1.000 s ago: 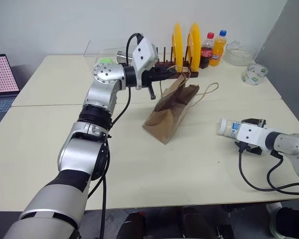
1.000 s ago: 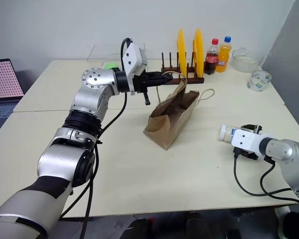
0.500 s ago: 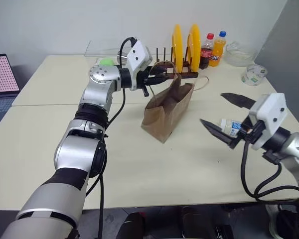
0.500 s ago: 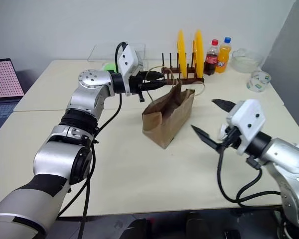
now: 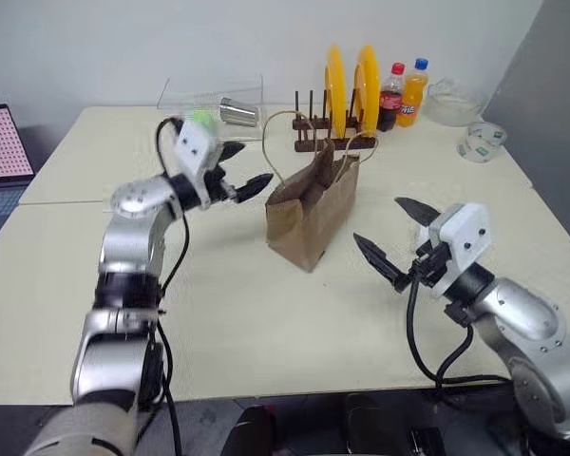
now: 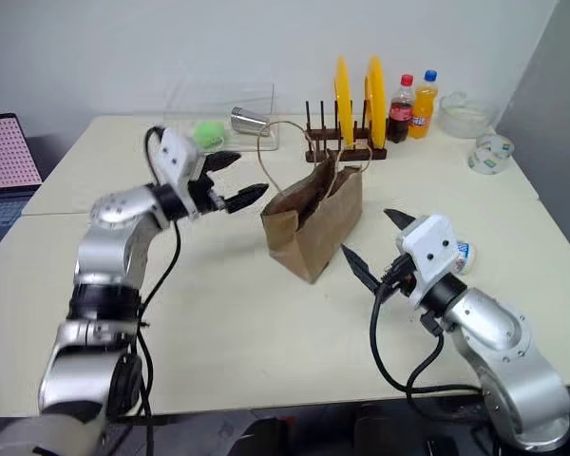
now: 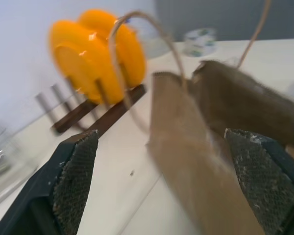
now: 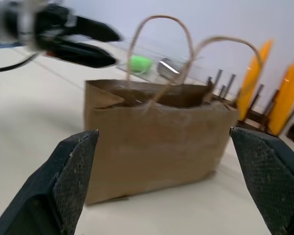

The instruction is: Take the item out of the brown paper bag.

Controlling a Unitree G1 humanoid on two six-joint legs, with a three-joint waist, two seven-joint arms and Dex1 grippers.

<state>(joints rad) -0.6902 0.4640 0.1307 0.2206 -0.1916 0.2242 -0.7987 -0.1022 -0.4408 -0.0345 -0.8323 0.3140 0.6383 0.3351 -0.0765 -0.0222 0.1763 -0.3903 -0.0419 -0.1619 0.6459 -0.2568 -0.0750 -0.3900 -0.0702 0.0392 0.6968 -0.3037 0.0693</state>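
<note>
Left gripper (image 5: pixel 243 169) was spread wide, empty, just left of bag's handle loop. Brown paper bag (image 5: pixel 308 211) stood upright mid-table, before plate rack (image 5: pixel 332 141), mouth open upward. Right gripper (image 5: pixel 393 238) was spread wide too, empty, near bag's right side. You would do well to steady bag with one gripper, enter mouth from above with other.

I see the brown paper bag (image 5: pixel 309 209) as matt, creased kraft with thin cord handles; my gripper fingers (image 7: pixel 76 183) carry rough, gritty black pads.
</note>
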